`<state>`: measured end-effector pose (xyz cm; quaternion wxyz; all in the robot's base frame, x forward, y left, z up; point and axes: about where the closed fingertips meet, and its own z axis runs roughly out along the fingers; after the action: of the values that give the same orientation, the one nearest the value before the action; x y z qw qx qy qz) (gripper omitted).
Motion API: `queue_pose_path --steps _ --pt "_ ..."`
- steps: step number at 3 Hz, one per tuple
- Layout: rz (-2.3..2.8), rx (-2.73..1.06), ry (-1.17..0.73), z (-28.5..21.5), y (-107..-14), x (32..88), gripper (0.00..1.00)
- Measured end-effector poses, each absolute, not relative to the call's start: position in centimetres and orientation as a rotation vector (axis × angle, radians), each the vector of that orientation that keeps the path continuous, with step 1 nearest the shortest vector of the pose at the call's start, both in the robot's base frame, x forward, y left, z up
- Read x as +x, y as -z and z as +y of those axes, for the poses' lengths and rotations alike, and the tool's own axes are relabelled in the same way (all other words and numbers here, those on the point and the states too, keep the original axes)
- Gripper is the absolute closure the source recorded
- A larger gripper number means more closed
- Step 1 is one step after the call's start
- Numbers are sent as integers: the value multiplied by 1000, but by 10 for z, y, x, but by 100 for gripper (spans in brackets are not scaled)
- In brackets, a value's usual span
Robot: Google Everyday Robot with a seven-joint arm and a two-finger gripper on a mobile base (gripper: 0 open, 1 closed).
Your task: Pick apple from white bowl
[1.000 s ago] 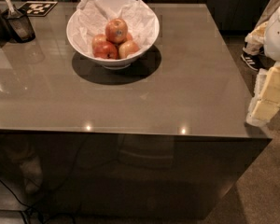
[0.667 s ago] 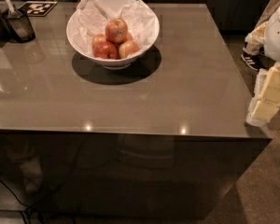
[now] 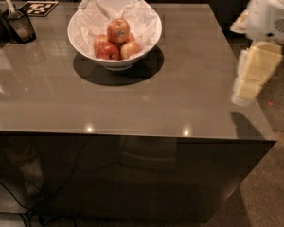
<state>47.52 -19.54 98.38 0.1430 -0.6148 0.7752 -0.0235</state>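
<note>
The white bowl (image 3: 112,63), lined with crumpled white paper, stands at the back left of the grey table (image 3: 146,103). The red-orange apple (image 3: 118,30) with a small dark sticker lies on top of the pile in the bowl. A darker red apple (image 3: 107,51) and a paler apple (image 3: 131,49) lie below it. My gripper (image 3: 246,92), cream-coloured, hangs at the table's right edge, pointing down, far to the right of the bowl and holding nothing that I can see.
A small dark container (image 3: 21,27) with a utensil stands at the back left corner. A black-and-white marker card (image 3: 39,7) lies behind it. The table's right and front edges drop to a carpeted floor.
My gripper has moved a little to the left and up, from beside the table to over its right edge. The bowl and apples have not moved.
</note>
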Motion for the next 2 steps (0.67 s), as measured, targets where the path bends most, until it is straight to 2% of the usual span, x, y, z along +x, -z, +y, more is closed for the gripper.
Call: queue_pose_path --steps 2 --pt "2090 -1854 94 -109 -1026 564 0"
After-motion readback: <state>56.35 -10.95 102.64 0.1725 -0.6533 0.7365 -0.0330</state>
